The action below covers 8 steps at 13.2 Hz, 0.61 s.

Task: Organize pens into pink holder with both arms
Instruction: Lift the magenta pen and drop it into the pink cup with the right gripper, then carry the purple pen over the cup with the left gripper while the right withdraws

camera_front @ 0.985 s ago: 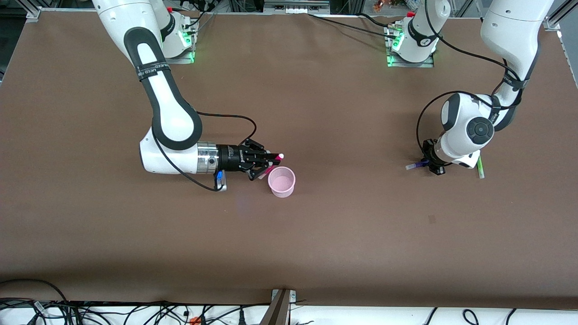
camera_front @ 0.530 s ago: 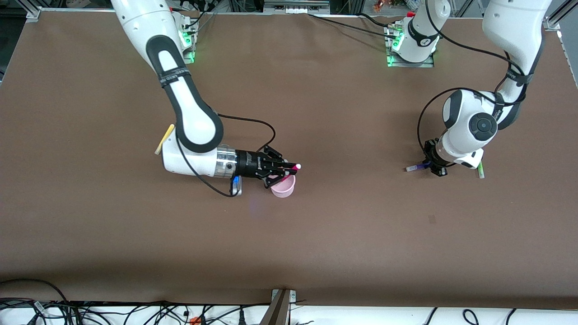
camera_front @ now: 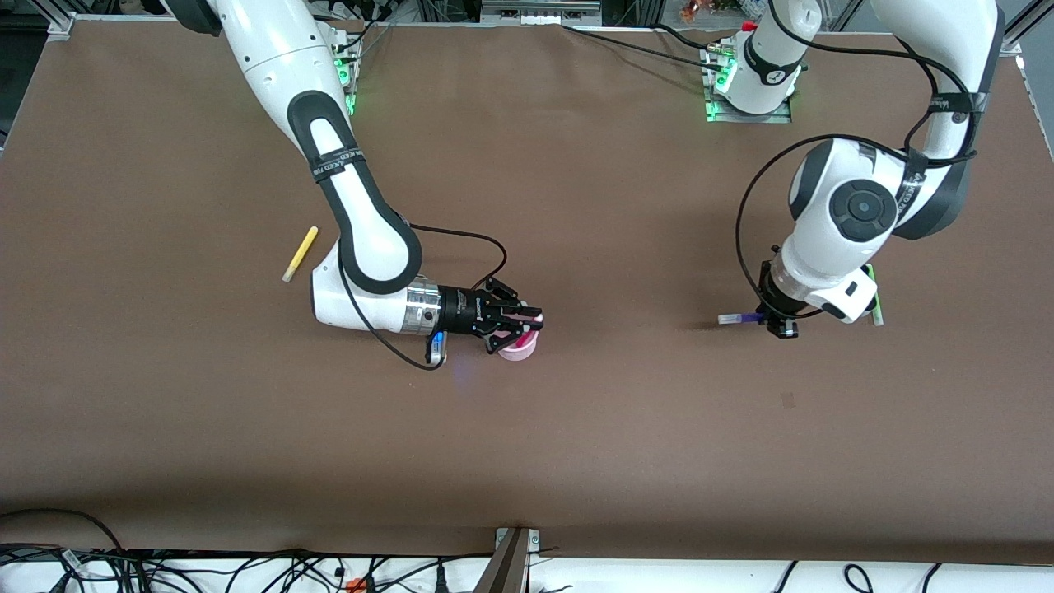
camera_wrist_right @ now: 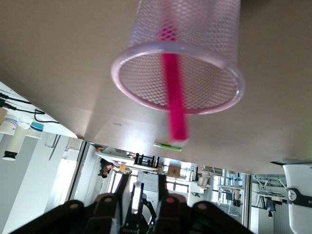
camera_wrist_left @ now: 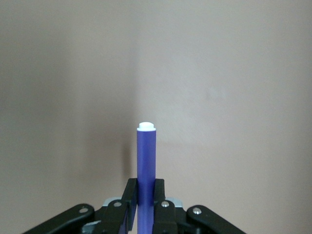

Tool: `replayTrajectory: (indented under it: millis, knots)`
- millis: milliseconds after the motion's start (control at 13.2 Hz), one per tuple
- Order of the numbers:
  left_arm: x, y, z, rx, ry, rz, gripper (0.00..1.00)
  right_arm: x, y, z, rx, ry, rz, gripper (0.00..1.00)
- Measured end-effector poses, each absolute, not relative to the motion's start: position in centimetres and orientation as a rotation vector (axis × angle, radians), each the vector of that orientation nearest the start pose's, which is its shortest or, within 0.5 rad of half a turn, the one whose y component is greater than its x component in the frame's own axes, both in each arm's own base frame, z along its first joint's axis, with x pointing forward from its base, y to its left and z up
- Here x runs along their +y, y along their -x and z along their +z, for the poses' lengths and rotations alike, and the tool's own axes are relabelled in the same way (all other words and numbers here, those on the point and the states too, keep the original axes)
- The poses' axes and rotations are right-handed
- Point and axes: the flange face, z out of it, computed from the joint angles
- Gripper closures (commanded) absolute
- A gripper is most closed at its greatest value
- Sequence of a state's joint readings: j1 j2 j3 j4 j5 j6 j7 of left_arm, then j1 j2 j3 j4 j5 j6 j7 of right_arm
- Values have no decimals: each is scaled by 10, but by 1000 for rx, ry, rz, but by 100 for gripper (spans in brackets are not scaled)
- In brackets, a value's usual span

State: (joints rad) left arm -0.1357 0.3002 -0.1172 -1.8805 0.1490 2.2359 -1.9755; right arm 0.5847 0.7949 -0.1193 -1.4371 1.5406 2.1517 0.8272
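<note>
Right fingers [camera_wrist_right: 146,202] apart, magenta pen [camera_wrist_right: 173,92] dropped into pink holder [camera_wrist_right: 214,29]; left fingers [camera_wrist_left: 130,200] clamp purple pen [camera_wrist_left: 146,161].

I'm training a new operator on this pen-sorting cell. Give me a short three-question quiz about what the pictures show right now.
1. True or false: the left pincer is shut on the purple pen.
2. Which pen lies on the table untouched, toward the right arm's end? A yellow; B purple; C magenta
3. Fill in: the magenta pen is dropping into the ____.

Key: 1 true. 2 A, the yellow pen. 3 pink holder, a mesh cup under the right pincer, whose fingers have let go.
</note>
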Motion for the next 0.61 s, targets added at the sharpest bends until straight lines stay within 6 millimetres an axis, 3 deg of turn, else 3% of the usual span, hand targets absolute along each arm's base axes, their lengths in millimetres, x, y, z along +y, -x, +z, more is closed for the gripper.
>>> replayTrajectory:
  millis: [227, 455, 606]
  knots:
    - [-196, -616, 392, 2168, -2157, 201, 100, 367, -654, 264, 1264, 1732, 781, 0]
    - [-262, -608, 414, 2031, -2241, 233, 100, 329, -676, 303, 1163, 1996, 583, 0]
    - [-313, -602, 414, 1946, -2319, 283, 100, 307, -680, 334, 1039, 2207, 435, 0]
